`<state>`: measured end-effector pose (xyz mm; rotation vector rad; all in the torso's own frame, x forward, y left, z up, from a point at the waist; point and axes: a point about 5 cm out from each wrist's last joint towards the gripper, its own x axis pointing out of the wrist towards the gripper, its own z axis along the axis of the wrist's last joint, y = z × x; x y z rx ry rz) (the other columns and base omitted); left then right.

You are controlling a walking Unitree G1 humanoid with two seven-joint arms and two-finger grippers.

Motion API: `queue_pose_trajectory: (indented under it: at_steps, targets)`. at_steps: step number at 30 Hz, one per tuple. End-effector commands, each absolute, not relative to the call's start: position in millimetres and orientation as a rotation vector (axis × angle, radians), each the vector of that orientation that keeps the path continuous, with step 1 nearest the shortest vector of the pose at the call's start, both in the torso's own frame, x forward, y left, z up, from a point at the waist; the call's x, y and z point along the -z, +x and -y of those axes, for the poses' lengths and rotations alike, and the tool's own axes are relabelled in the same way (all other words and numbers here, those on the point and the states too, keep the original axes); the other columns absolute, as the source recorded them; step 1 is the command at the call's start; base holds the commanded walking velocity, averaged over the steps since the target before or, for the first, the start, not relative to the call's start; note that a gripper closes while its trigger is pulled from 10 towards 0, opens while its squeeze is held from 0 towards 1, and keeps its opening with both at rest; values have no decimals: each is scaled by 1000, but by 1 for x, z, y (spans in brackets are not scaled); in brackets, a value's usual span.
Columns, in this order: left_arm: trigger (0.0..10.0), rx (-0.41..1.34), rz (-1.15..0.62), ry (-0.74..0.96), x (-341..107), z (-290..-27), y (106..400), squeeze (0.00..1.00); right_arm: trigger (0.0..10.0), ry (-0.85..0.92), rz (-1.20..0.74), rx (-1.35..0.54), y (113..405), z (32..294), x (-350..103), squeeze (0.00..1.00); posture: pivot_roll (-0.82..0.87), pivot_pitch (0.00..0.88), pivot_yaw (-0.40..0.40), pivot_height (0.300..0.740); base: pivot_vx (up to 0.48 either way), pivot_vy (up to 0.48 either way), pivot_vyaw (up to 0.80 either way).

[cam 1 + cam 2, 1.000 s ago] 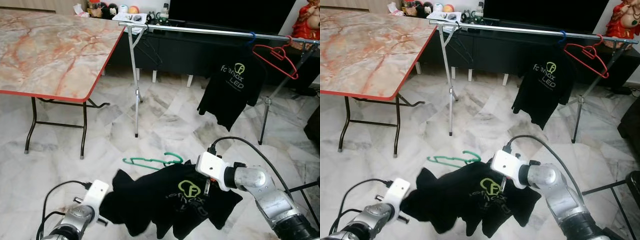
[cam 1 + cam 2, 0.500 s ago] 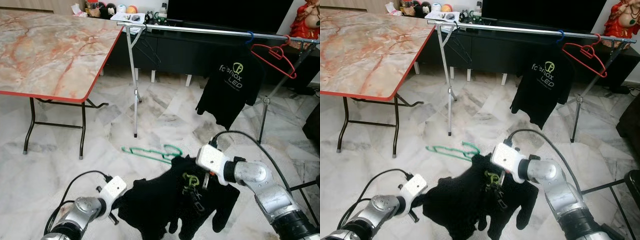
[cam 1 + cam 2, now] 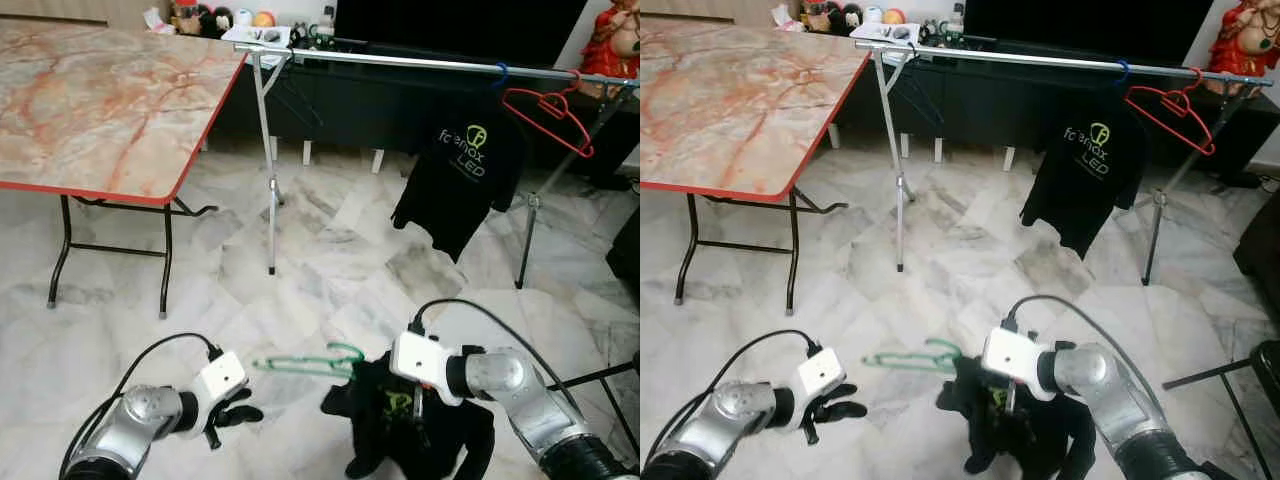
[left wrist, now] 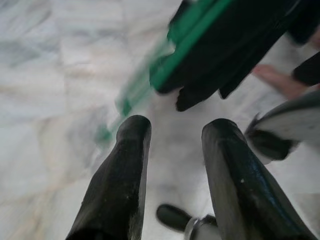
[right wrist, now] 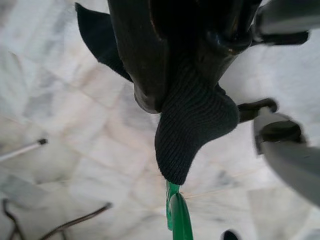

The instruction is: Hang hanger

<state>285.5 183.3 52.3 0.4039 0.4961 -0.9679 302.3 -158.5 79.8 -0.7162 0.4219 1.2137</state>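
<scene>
The green hanger (image 3: 305, 363) is partly hidden inside the bunched black shirt (image 3: 420, 435).

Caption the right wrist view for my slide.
Right tool shut on black shirt, green hanger dangling below, over marble floor.

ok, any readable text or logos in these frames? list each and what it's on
"LED", under a partly legible word that looks like "foenox", with a round yellow-green logo above: on the black shirt hanging from the rail.
Yellow-green print on the black shirt held in the right pincer: too crumpled to read.
Nothing else legible.
</scene>
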Motion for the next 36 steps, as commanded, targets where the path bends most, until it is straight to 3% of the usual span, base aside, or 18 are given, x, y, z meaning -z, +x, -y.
queue_pose_trajectory:
  at_steps: [1,8,9,22,28,36]
  targets:
    - [10000,1020,-482,389,-58,-178,283,1000,10000,-713,-450,-1249,298,162,-75,0,-14,88,-63,740,0,0,0]
    - [10000,1128,-330,318,-94,-151,290,1000,10000,-656,-473,-1335,291,158,-70,0,-4,98,-70,740,0,0,0]
    - [10000,1152,-322,307,-97,-147,289,0,10000,-653,-469,-1335,291,157,-70,0,-3,101,-70,740,0,0,0]
    - [10000,1245,-427,347,-96,-136,273,0,10000,-614,-366,-1383,298,146,-89,0,-3,121,-69,740,0,0,0]
    - [10000,1111,-459,464,-86,-140,286,0,10000,-616,-349,-1377,301,143,-92,0,-4,124,-70,740,0,0,0]
    - [10000,1113,-436,460,-89,-133,290,0,10000,-616,-342,-1397,300,142,-94,0,-7,126,-71,740,0,0,0]
